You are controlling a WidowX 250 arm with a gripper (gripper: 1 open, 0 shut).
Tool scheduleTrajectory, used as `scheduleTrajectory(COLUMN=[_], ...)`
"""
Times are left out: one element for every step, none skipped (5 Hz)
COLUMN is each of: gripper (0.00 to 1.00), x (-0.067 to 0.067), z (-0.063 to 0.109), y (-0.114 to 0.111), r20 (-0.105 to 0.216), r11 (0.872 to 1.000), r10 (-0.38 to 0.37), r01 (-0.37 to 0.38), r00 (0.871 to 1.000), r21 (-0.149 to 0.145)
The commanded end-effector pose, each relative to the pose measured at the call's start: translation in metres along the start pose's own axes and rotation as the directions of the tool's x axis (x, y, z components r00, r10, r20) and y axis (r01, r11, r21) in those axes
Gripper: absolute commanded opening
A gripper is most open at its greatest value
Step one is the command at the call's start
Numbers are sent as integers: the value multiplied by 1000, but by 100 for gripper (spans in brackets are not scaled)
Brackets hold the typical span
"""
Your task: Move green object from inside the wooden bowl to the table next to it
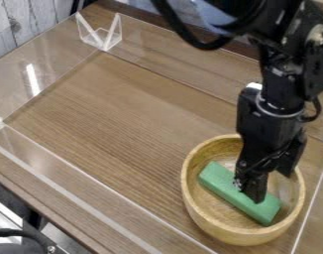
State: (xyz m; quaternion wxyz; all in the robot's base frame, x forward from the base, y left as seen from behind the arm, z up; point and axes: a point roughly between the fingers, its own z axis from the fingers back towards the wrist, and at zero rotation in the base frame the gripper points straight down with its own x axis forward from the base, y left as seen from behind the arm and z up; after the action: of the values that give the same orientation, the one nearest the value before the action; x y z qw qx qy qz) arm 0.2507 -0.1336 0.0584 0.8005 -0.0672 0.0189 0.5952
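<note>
Hovering tool (268, 181) above green object (240, 192)

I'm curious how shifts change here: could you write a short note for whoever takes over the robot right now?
Gripper: open, over the wooden bowl; I can't tell whether its fingertips touch the green block.
Green block: inside the wooden bowl, lying on a slant.
Bowl: on the brown table, near its edge.
Done: the gripper is at the bowl.
Left: grip the block, lift it out, set it on the table beside the bowl.
</note>
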Motion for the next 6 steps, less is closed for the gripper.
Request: scheduleTrajectory(gripper=[100,100,100,0,0,100], x=[-8,-12,-20,-21,-20,-11], z=[-6,-20,-32,-43,-52,-57], y=[-4,-1,1,5,12,19], r20=[-20,-36,-42,-42,-38,-34], r11=[998,995,983,962,936,917], r10=[50,75,165,253,335,381], r01=[-51,-78,-168,-256,-337,-383], r00=[999,997,985,967,942,924], r21=[-48,-62,-76,-91,-105,-111])
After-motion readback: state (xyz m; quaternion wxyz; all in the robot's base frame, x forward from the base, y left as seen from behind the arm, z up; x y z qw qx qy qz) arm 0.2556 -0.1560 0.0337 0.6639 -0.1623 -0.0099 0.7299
